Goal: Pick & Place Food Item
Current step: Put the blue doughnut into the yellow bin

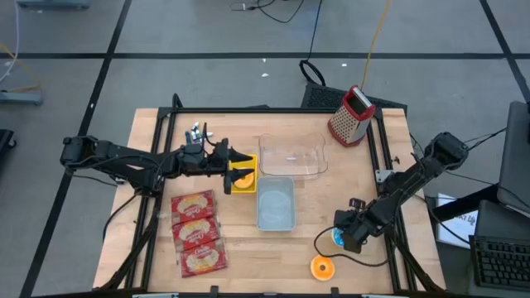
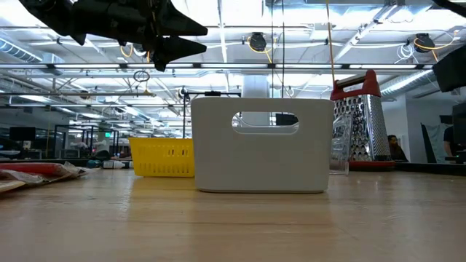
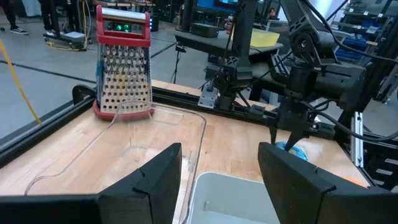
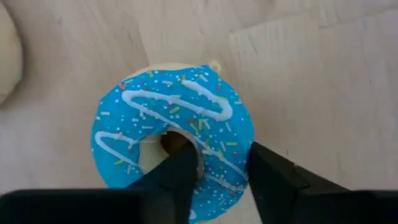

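Note:
A blue-iced donut with white stripes and sprinkles (image 4: 174, 124) lies flat on the wooden table near the front right (image 1: 334, 237). My right gripper (image 4: 221, 165) points down onto it (image 1: 348, 234), shut on its ring. My left gripper (image 3: 217, 168) hangs level and open above the yellow basket (image 1: 243, 174) at mid table, with nothing between its fingers. Looking across the table, the left wrist view shows the right gripper (image 3: 292, 134) standing on the blue donut (image 3: 293, 150). My right gripper has one finger (image 4: 180, 165) in the donut's hole and the other (image 4: 270, 171) against the outer edge, with the ring's near side (image 4: 221, 146) between them. The fingers come from above, pointing steeply down. The donut lies flat on the table.
An orange donut (image 1: 322, 266) lies just in front of the blue one. A white bin (image 1: 275, 204) and a clear container (image 1: 291, 156) stand mid table, a red grater (image 1: 351, 116) at the back right, and several red packets (image 1: 197, 232) at the front left.

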Tool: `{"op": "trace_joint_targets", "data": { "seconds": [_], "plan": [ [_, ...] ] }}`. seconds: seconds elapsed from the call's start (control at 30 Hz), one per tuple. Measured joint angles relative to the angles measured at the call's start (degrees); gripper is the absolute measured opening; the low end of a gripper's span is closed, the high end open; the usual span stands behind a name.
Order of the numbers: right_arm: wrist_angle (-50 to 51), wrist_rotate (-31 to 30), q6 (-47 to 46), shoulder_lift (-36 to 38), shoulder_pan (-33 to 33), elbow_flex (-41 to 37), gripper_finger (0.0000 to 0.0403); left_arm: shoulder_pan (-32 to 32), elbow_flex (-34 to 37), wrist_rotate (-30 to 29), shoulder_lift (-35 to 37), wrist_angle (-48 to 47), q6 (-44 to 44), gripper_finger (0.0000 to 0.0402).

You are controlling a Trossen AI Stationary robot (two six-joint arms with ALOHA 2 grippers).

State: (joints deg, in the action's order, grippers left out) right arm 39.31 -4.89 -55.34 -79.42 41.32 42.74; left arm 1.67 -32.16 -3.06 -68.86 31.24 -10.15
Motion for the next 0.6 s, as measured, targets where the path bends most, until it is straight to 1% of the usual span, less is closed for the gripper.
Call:
{"op": "trace_joint_targets", "data": {
  "seconds": [0.13,0.2,0.3,0.37,0.43,0.5,0.6],
  "plan": [
    [-1.4,-0.6,3.1,3.4,-3.4,0.0,0.0056,0.0,0.0,0.0,0.0,0.2,1.6,0.0214],
    [-1.4,0.4,3.5,6.0,-5.3,0.0,0.0034,0.0,0.0,0.0,0.0,0.5,2.7,0.0214],
    [-2.1,0.6,3.6,10.4,-7.8,0.0,0.0014,0.3,0.0,0.0,0.0,0.5,3.7,0.0214],
    [-3.6,-0.5,5.2,13.3,-9.4,0.0,0.0010,0.3,0.0,0.0,0.0,0.4,3.9,0.0214],
    [-6.9,-4.0,9.3,15.6,-10.6,0.0,0.0014,0.3,0.0,0.0,0.0,0.4,4.0,0.0214],
    [-12.0,-9.1,15.5,17.3,-12.0,0.0,0.0021,0.3,0.0,0.0,0.0,0.4,4.0,0.0214],
    [-22.0,-15.9,29.3,18.2,-14.7,0.0,0.0030,0.3,0.0,0.0,0.0,0.5,3.9,0.0214]
  ]
}}
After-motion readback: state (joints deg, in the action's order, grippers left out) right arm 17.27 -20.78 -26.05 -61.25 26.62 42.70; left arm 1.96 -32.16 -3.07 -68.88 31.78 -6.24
